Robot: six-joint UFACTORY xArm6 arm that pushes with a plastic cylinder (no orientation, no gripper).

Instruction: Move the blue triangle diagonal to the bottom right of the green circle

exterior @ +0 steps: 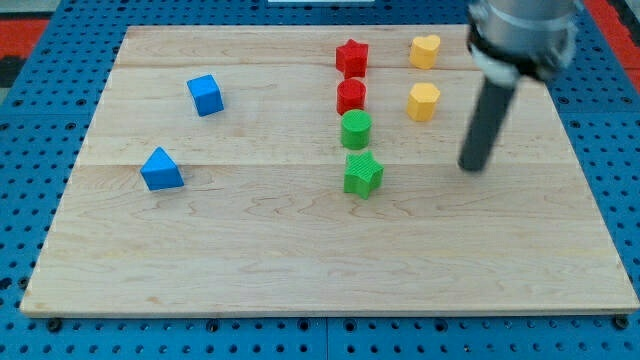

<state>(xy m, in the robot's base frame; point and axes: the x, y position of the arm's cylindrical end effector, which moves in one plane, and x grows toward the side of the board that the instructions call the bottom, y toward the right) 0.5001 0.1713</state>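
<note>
The blue triangle (161, 170) lies on the wooden board (300, 260) at the view's left. The green circle (356, 130) stands near the board's middle, with a green star (363, 174) just below it. My tip (472, 166) is at the view's right, to the right of the green star and below the yellow blocks, touching no block. It is far from the blue triangle.
A blue cube (205, 95) sits above and right of the triangle. A red star (352, 58) and a red circle (351, 96) stand above the green circle. A yellow heart (425, 50) and a yellow hexagon (423, 101) are at the upper right.
</note>
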